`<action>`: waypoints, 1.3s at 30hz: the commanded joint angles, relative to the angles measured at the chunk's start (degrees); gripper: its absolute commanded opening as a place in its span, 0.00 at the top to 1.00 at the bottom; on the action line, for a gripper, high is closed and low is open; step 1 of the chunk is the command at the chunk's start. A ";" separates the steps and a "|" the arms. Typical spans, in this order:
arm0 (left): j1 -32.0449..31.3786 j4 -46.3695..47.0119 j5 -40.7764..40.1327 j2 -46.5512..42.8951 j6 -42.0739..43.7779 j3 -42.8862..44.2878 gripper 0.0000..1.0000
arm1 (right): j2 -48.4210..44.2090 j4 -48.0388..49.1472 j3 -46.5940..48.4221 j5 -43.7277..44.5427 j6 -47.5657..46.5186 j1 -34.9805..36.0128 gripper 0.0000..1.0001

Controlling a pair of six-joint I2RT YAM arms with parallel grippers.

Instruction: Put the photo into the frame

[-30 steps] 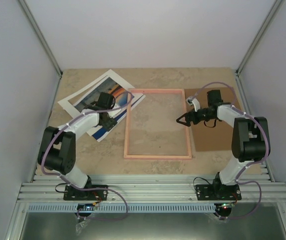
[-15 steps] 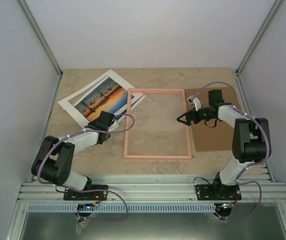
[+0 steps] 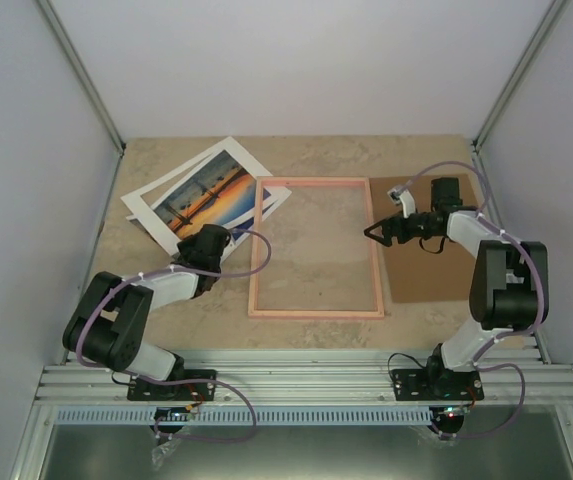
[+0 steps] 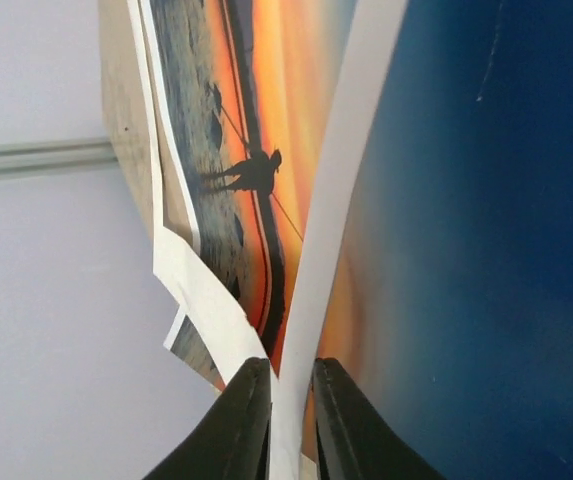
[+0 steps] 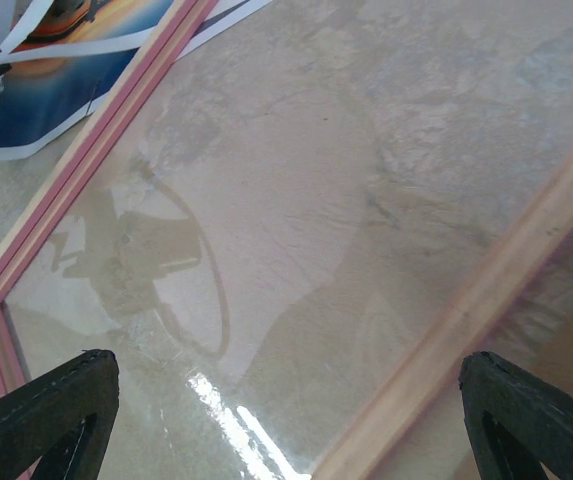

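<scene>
The photo [image 3: 201,190], an orange sunset print with a separate white mat lying on it, lies at the back left of the table, and the mat's near corner lifts and curls. My left gripper [image 3: 209,240] is at that corner. In the left wrist view my left gripper [image 4: 291,385] is shut on the white mat [image 4: 326,270], which stands on edge between its fingers, and the silhouette picture [image 4: 256,170] shows beyond. The pink frame [image 3: 256,250] lies flat in the middle. My right gripper [image 3: 374,230] hovers open over its right rail [image 5: 496,290], holding nothing.
A brown cardboard sheet [image 3: 431,275] lies under the right arm, right of the frame. The same photo's blue corner [image 3: 266,203] pokes out beneath the frame's back left corner. Grey walls close in the table on three sides.
My left gripper has pulled back to the white mat's near corner and shut on its border, and the mat has shifted slightly. My right gripper has drifted a little right and toward the back.
</scene>
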 commanded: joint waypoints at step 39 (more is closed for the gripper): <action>16.48 25.84 -5.86 -5.01 50.26 26.16 1.00 | -3.87 1.71 -1.15 -4.79 0.38 -5.56 0.07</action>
